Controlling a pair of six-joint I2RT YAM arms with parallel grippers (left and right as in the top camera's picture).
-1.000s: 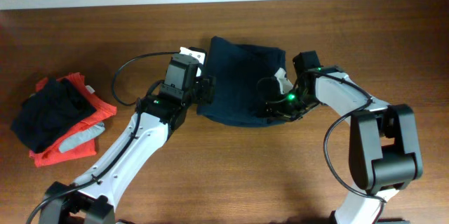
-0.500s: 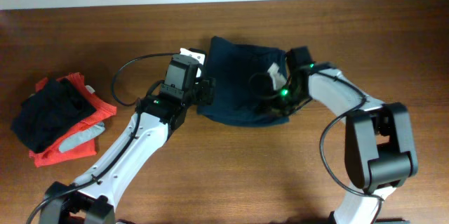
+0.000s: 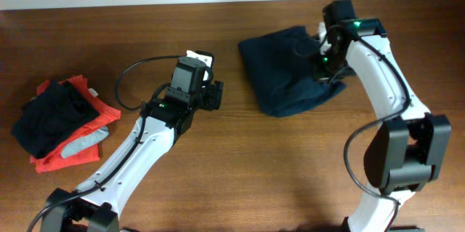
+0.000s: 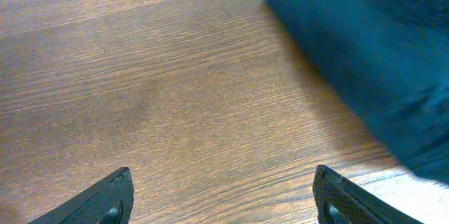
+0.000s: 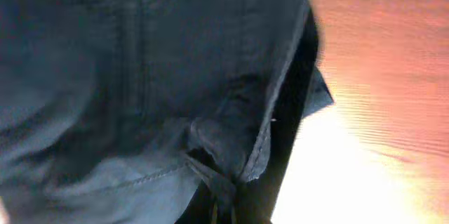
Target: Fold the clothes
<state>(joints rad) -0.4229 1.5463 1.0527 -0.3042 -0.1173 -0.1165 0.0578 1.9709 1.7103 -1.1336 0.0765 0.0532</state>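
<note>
Where the right tool (image 3: 323, 60) grips, the clothes (image 3: 280, 76) stretch leftward.

Overhead: right gripper (image 3: 318, 49) fingertips hidden inside the bunched navy garment (image 3: 283, 79). Right wrist view: blurred; table (image 5: 393, 41) washed out at 4 o'clock. Left wrist view: garment cut off at 3 o'clock; left gripper (image 4: 224, 199) fingers cropped at 6 o'clock.

Dk navy clothes (image 3: 285, 73); brown woodgrain table (image 3: 254, 174); black & orange-red pile (image 3: 59, 121).
</note>
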